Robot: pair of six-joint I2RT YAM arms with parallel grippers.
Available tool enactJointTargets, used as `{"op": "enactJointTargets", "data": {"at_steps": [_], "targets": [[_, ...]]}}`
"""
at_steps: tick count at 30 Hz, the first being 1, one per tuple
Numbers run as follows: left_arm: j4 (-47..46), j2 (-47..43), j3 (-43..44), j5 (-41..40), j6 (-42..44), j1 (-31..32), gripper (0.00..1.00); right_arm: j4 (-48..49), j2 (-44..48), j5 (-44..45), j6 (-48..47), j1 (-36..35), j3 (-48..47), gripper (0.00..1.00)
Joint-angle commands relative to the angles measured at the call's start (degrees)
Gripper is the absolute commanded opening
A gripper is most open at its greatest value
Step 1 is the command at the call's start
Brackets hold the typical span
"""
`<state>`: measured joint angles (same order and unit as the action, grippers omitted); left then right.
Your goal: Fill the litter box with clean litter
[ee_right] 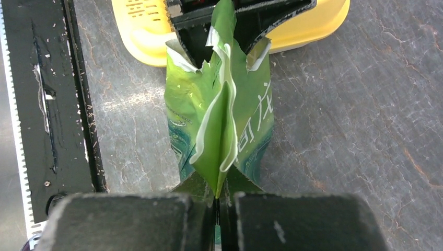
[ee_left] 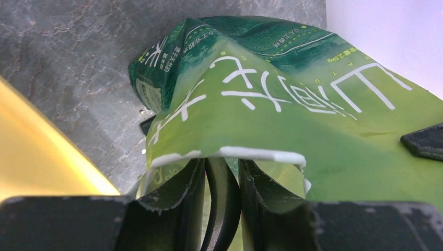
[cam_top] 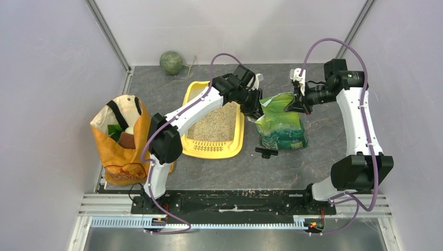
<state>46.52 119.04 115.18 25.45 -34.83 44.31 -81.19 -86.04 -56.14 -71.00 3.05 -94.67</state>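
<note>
Entry: green bag [cam_top: 281, 124], standing on the table [cam_top: 324, 141] just right of the litter box [cam_top: 211, 152], mouth stretched between our two tools. We record the left gripper [ee_left: 222, 167] as part-closed, clamping a folded stretch of the bag's top edge on the side nearest the litter box. The right gripper [ee_right: 218, 197] is pressed tight on thin film at the edge farthest from it. The clean litter [cam_top: 215, 123] is a beige layer over the litter box floor; what the bag holds we cannot tell. Hazards, in our judgement: glossy film may slip or tear from either pinch, and a tilt begun short of the litter box rim would spill granules onto the table. Obstruction: our left arm [cam_top: 193, 107] lies across the litter box. Nearby: black piece [cam_top: 266, 152] right of the litter box at the bag's foot; orange shopping bag [cam_top: 121, 151] left of the litter box; green ball [cam_top: 171, 63] behind it.
</note>
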Motion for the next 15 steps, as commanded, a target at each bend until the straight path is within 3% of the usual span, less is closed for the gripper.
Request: {"op": "enactJointTargets", "data": {"at_steps": [1,6,15], "targets": [[-5.13,2.90,-2.67,1.60,-3.77,1.04,0.02,6.36,0.97,-8.02,2.68,-2.04,-2.61,0.00],[-11.00,3.52,-5.41,5.22,-7.37,1.45,0.02,9.35,0.58,-8.13,5.20,-2.76,-1.98,0.00],[-11.26,5.90,-7.60,3.13,-9.21,2.35,0.02,13.53,0.62,-8.18,8.43,-5.57,-0.44,0.00]]}}
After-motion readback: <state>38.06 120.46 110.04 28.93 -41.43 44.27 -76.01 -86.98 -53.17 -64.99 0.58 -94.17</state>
